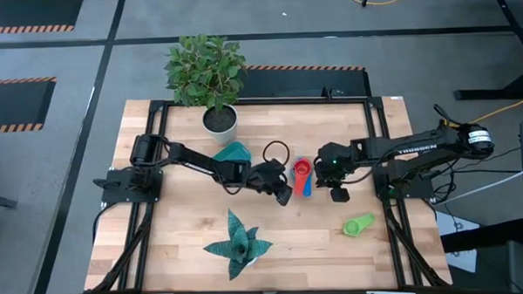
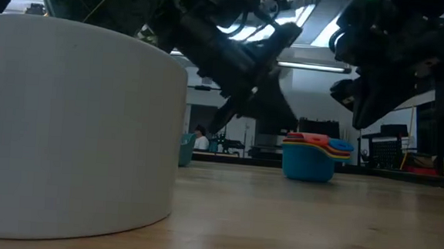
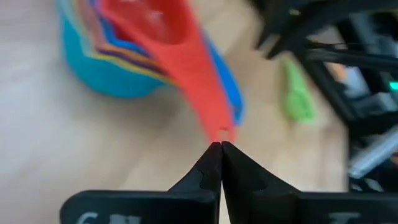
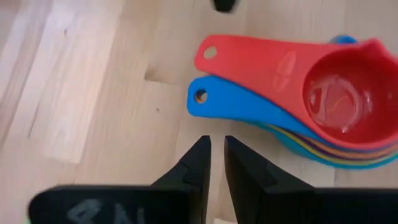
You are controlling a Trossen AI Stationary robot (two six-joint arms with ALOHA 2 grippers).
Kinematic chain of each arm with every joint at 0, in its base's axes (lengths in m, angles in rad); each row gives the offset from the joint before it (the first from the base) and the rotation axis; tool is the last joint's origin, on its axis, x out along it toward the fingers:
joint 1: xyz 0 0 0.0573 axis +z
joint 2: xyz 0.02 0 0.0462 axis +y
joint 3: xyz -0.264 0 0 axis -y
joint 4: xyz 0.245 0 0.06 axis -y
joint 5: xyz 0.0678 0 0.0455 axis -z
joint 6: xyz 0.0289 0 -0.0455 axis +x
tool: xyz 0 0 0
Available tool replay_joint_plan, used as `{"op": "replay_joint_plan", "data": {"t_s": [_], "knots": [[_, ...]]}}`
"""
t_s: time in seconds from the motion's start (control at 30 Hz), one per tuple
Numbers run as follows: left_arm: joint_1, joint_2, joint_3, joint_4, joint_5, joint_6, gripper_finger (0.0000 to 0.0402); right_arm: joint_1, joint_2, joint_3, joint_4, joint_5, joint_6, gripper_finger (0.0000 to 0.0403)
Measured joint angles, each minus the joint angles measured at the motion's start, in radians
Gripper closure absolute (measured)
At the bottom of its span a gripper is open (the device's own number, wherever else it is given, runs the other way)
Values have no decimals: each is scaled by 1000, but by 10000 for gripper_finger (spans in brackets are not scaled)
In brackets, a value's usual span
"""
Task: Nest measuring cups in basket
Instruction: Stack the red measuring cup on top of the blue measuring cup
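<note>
Several measuring cups sit nested in one stack (image 1: pixel 303 176) mid-table, the red cup (image 4: pixel 339 93) on top and blue cups (image 2: pixel 308 167) below, standing on the largest cup's base. The green cup (image 1: pixel 358 225) lies alone toward the near right. The teal basket (image 1: pixel 234 151) stands by the white pot, partly under my left arm. My left gripper (image 1: pixel 284 193) is shut, its tips (image 3: pixel 221 147) at the free end of the red handle (image 3: pixel 219 130). My right gripper (image 4: pixel 216 144), open by a narrow gap, hovers just off the blue handle's end (image 4: pixel 200 97), touching nothing. My left gripper's shut fingertips stand right at the free end of the red cup's handle (image 3: pixel 221 133), sloping down from the left. I cannot tell whether they touch it. The stack stays on the table.
A white plant pot (image 1: pixel 220 122) with a leafy plant stands at the far edge. A teal star-shaped plant (image 1: pixel 237 244) lies near the front edge. A black cable loop (image 1: pixel 276 151) stands off my left gripper. Bare wood shows front right.
</note>
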Motion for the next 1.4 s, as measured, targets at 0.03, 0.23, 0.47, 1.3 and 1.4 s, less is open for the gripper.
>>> {"op": "replay_joint_plan", "data": {"t_s": [0.03, 0.23, 0.47, 1.3, 1.4], "knots": [[0, 0, 0, -18, -26, 0, 400, 3, 0, 0, 6, 0, 0, 351], [-4, 0, 0, -125, -117, -1, 400, 10, 0, -14, 27, 74, 3, 351], [-4, 0, 0, -138, -141, -6, 400, 10, 1, -152, 202, 98, 36, 351], [-32, 101, 0, 109, -166, -167, 401, 9, 12, -200, 339, 93, 81, 351], [-33, 100, 0, 125, -165, -167, 401, 9, 12, -200, 344, 92, 82, 351]]}}
